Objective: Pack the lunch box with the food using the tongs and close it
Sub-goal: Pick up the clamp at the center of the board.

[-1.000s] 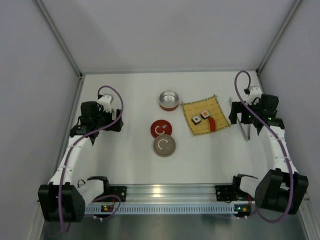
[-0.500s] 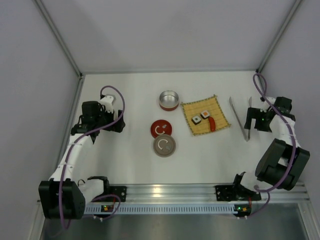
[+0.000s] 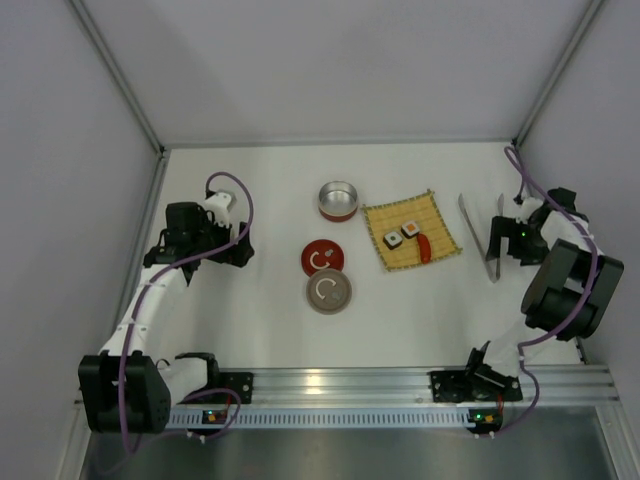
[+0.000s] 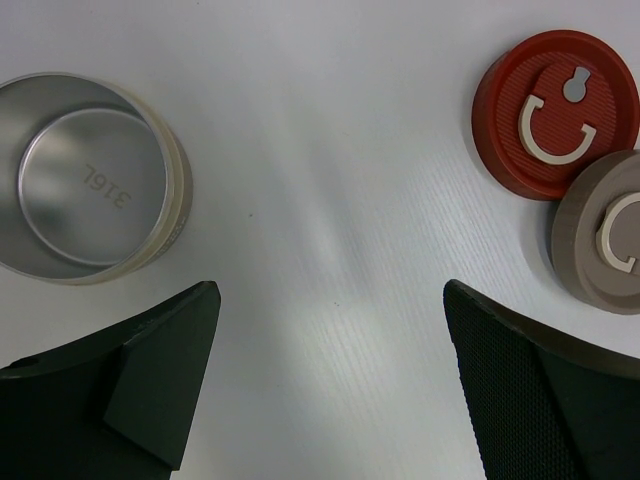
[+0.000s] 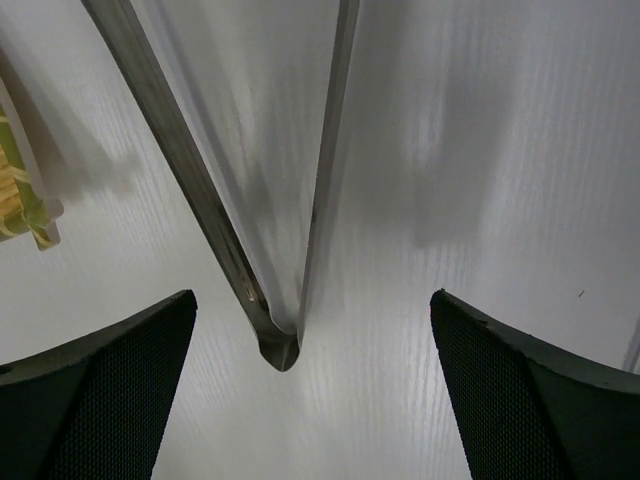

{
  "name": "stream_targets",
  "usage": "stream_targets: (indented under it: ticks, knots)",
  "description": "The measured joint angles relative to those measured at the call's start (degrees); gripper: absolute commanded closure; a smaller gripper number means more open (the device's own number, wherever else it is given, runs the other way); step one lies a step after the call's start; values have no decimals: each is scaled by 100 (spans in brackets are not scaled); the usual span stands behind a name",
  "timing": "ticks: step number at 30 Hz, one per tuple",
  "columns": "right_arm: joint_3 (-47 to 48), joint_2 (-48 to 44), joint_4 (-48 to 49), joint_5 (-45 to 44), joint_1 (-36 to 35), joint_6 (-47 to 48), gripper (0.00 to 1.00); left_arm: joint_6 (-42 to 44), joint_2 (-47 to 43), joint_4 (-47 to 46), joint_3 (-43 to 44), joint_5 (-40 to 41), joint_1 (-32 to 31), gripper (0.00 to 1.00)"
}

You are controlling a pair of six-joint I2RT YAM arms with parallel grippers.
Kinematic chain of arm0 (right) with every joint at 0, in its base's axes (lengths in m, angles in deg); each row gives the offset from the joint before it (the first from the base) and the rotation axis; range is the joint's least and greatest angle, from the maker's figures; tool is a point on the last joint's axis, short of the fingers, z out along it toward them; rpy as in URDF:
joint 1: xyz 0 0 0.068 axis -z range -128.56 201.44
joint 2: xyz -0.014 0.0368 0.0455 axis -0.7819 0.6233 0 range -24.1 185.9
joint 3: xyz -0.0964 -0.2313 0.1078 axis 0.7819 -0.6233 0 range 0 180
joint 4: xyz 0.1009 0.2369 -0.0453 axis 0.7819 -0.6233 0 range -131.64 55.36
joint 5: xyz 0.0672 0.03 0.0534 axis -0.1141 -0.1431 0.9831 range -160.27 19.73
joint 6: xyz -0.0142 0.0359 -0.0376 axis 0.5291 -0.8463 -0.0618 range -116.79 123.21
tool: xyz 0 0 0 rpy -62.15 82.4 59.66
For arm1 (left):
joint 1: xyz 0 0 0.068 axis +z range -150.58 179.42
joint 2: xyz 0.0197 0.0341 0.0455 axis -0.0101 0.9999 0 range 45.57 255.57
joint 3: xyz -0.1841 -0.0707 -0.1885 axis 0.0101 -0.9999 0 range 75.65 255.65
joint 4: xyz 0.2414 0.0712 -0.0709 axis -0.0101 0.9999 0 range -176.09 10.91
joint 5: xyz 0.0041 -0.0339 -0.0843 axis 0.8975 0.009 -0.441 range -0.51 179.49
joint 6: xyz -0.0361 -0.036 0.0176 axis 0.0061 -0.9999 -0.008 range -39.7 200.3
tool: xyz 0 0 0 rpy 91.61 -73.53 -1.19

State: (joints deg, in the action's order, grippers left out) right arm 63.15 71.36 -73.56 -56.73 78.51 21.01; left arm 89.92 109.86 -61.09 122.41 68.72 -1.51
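The lunch box (image 3: 338, 200) is a round steel tin, open and empty (image 4: 90, 180), at the table's centre back. Its red lid (image 3: 323, 258) and a taupe lid (image 3: 328, 292) lie flat in front of it. The food rests on a bamboo mat (image 3: 436, 216): two sushi rolls (image 3: 393, 240) (image 3: 410, 230) and a red sausage piece (image 3: 424, 246). The silver tongs (image 3: 490, 250) lie right of the mat, their joined end (image 5: 278, 350) between my right gripper's (image 5: 310, 300) open fingers, untouched. My left gripper (image 4: 328, 300) hangs open over bare table left of the lids.
The red lid (image 4: 555, 100) and taupe lid (image 4: 600, 240) overlap at the right of the left wrist view. A mat corner (image 5: 20, 200) shows left of the tongs. White walls enclose the table; the right wall is close behind the right arm (image 3: 560, 290).
The right arm has swung out to the right and folded back, uncovering the tongs; its gripper now sits over their joined end. The left gripper has crept slightly right.
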Motion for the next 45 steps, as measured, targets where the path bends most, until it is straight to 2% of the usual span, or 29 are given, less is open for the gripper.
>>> stream_targets:
  ticks: [7,18,29,34,36,37,39,40,43,45]
  knots:
    - [142,87,-4,-94,-367,-33,1,39,2,-7,0,-90,0,1]
    - [348,780,282,-481,-820,-205,1,59,0,-68,0,-153,0,2]
    - [374,887,710,-761,-1086,-363,19,105,-4,-98,-57,-243,0,2]
    - [411,927,758,-822,-1086,-413,23,105,-4,-98,-94,-282,0,1]
    - [411,931,785,-835,-1086,-411,30,105,-4,-98,-107,-284,0,2]
    - [411,935,802,-846,-1084,-404,39,105,-4,-101,-116,-284,0,2]
    - [411,949,879,-850,-1082,-393,50,105,-4,-98,-127,-284,0,2]
    - [411,953,920,-839,-1082,-404,60,105,-4,-101,-129,-284,0,2]
    - [407,957,1014,-772,-1082,-404,72,107,-4,-101,-129,-282,0,2]
    - [404,955,1038,-704,-1080,-407,74,107,-7,-101,-129,-280,0,1]
